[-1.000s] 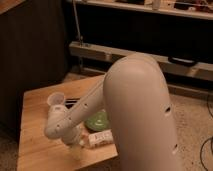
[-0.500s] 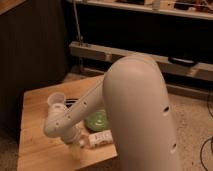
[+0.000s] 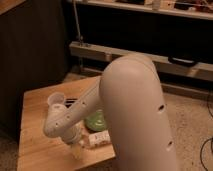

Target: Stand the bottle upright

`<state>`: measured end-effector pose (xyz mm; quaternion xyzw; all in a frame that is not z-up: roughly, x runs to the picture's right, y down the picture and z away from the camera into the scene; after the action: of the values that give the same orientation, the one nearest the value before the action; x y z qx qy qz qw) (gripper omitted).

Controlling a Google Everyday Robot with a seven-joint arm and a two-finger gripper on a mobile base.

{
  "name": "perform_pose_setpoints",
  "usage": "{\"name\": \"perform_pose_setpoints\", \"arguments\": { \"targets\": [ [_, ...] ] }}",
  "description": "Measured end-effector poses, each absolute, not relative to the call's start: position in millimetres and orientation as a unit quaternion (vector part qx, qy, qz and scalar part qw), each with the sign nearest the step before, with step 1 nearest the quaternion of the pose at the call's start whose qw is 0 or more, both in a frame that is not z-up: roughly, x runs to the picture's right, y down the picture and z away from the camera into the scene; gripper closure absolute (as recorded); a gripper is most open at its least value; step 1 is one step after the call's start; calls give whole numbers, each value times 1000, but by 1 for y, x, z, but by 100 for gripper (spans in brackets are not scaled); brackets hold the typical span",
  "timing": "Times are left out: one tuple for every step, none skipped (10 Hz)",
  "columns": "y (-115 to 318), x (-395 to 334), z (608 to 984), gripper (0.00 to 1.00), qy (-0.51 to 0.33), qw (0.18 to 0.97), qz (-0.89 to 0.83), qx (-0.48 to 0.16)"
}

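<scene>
Bottle (image 3: 98, 138) lies on its side near the counter's (image 3: 35, 120) near edge, just in front of the green bowl (image 3: 94, 121). End effector (image 3: 76, 148) low, just left of it; we cannot tell its state. We judge the uprighting not yet done.

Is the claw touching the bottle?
Cannot tell. The camera view puts the claw beside one end of the lying bottle, but neither contact nor gap shows.

Likely a lab or workshop: dark shelving (image 3: 150, 30), metal rail (image 3: 100, 50), cable (image 3: 207, 145) on speckled floor (image 3: 187, 117), wooden table (image 3: 35, 117), gripper (image 3: 76, 150) low near its front edge.
</scene>
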<state>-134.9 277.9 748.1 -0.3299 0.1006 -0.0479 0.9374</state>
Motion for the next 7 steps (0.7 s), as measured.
{"name": "perform_pose_setpoints", "arguments": {
  "targets": [
    [280,-133,749,20,97,939,-47,-327],
    [282,-132,749,20,94,940,-46,-324],
    [284,-131,750,20,90,941,-46,-323],
    [287,-132,752,20,88,941,-47,-323],
    [288,-132,753,20,87,941,-47,-324],
    [290,-132,755,21,87,940,-47,-326],
    [292,-132,757,29,86,939,-49,-328]
  ]
}}
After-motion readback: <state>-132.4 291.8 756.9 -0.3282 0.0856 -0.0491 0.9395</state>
